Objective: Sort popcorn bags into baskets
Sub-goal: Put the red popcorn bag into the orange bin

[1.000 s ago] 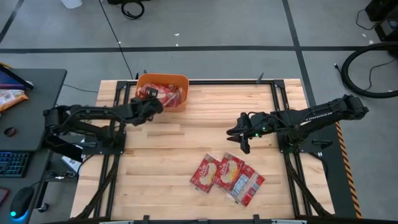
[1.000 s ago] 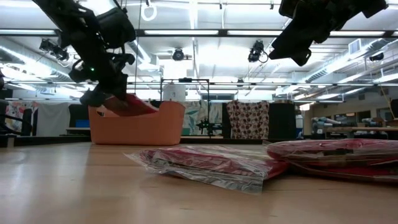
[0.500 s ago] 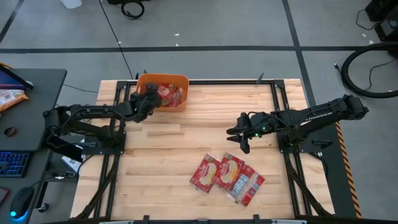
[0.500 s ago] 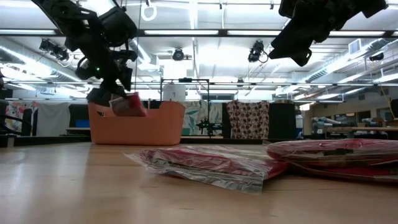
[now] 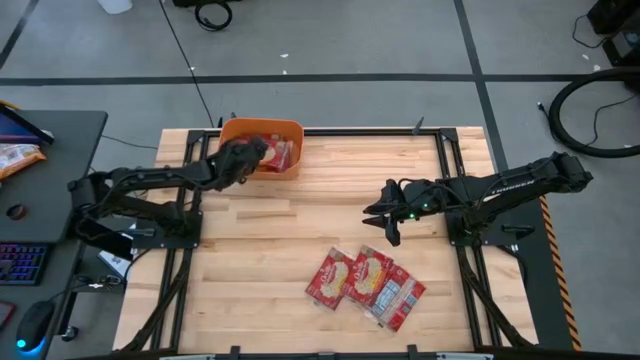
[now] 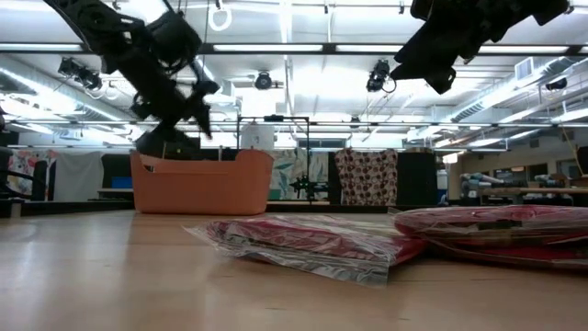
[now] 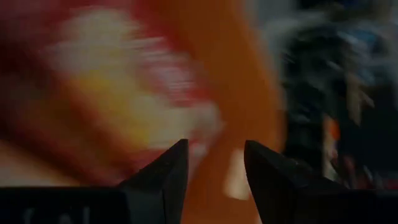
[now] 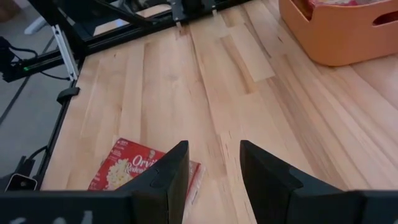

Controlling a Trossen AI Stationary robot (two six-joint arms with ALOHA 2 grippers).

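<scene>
The orange basket (image 5: 262, 132) stands at the table's far left, with red popcorn bags (image 5: 284, 153) lying inside it. My left gripper (image 5: 254, 152) hovers over the basket's near left part, open, with nothing between its fingers (image 7: 216, 158); below it a red and yellow bag (image 7: 118, 93) shows blurred. Three more popcorn bags (image 5: 365, 282) lie flat and overlapping on the table's near middle. My right gripper (image 5: 388, 230) hangs open above the bare wood just beyond them (image 8: 214, 158).
Black frame rails (image 5: 450, 170) run along the table's left and right sides. A side desk on the left carries an orange-and-white snack bag (image 5: 15, 158) and a keyboard. Bare wood (image 5: 300, 215) lies between the basket and the loose bags.
My left gripper has opened and let go of a popcorn bag it carried at the basket's near rim. The bag tipped and dropped into the basket, out of the low view's sight. The gripper has shifted a little toward the far edge, over the basket, and risen slightly.
</scene>
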